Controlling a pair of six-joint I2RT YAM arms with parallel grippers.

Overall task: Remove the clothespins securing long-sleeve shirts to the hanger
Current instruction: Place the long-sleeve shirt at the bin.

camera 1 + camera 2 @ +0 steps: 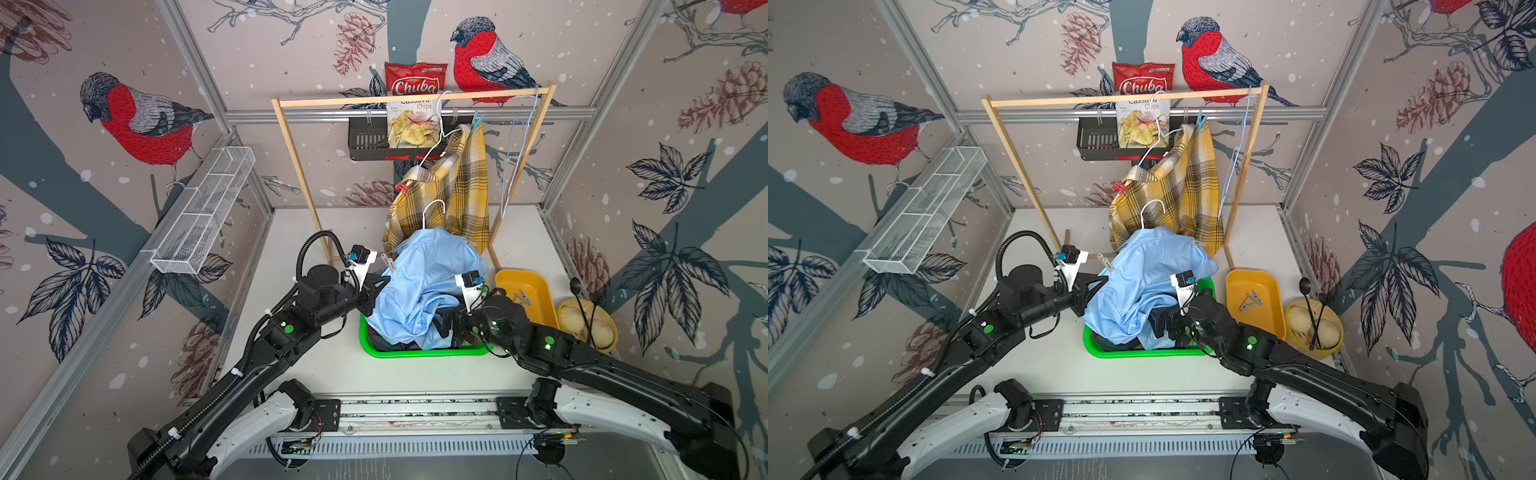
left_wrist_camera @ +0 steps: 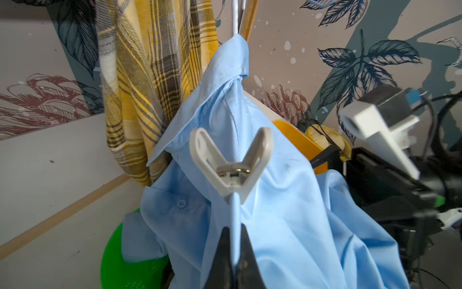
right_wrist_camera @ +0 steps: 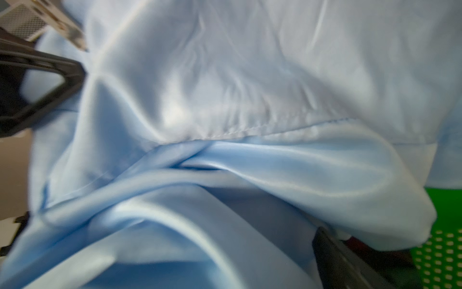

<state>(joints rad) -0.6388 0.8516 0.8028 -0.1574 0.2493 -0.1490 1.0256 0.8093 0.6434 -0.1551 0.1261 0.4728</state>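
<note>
A light blue shirt slumps from a white hanger into a green basket, with dark cloth under it. My left gripper is shut on a ridge of this shirt, just below a greyish clothespin clipped to it. My right gripper stands open low against the shirt's folds. One black finger shows; cloth hides the other. Behind hangs a mustard plaid shirt with a red clothespin and a light blue clothespin.
A wooden rack holds the plaid shirt's hanger and a bare blue hanger. A yellow tray with loose clothespins and a yellow bowl with spoons stand at the right. A chips bag sits in a black wall basket.
</note>
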